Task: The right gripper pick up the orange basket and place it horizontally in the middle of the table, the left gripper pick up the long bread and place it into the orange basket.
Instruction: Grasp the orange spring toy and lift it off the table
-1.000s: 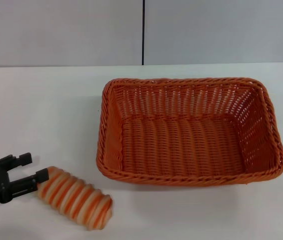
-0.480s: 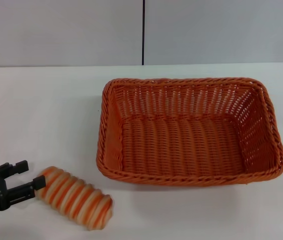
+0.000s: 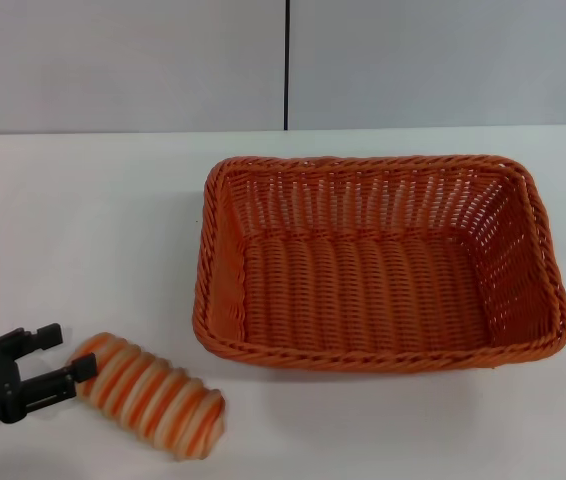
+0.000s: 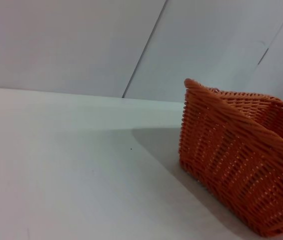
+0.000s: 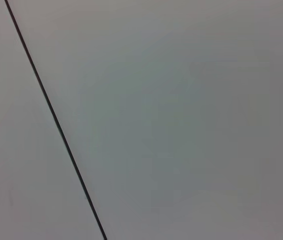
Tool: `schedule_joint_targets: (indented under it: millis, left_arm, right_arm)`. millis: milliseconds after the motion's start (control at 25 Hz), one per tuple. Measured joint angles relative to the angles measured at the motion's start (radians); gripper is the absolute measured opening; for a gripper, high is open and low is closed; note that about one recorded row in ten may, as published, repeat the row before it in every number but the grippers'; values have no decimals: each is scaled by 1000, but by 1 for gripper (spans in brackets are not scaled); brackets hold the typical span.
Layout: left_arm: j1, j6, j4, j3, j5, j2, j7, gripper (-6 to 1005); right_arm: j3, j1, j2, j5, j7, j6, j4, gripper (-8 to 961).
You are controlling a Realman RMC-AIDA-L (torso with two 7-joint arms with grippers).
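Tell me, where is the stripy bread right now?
In the head view, the bread lies on the table at the near left, between the open left end effector and the basket.

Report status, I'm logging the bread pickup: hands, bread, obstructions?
Left hand open, at the long bread's left end, not gripping. Right hand out of view. Bread lies on the table, outside the orange basket. Nothing between them.

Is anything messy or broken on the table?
Nothing stands out. The basket sits upright and whole, empty. The bread lies on the table beside it, with the open left claw at its end.
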Motion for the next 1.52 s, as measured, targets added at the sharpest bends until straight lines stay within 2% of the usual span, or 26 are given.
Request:
schedule_joint_targets:
  millis: [1160,1280,1520]
  left_arm:
    - [-12,17,-3,-7,46,-14,-18,683]
    - [-13,21,-1,-1,45,-16,-11,469]
    - [-17,35,-2,-5,44,-16,8,434]
  right_arm:
    - [7,-25,5,7,20,55,6,454]
    - [9,-25,4,8,20,55,6,454]
    - [9,-25,3,10,23,55,6,453]
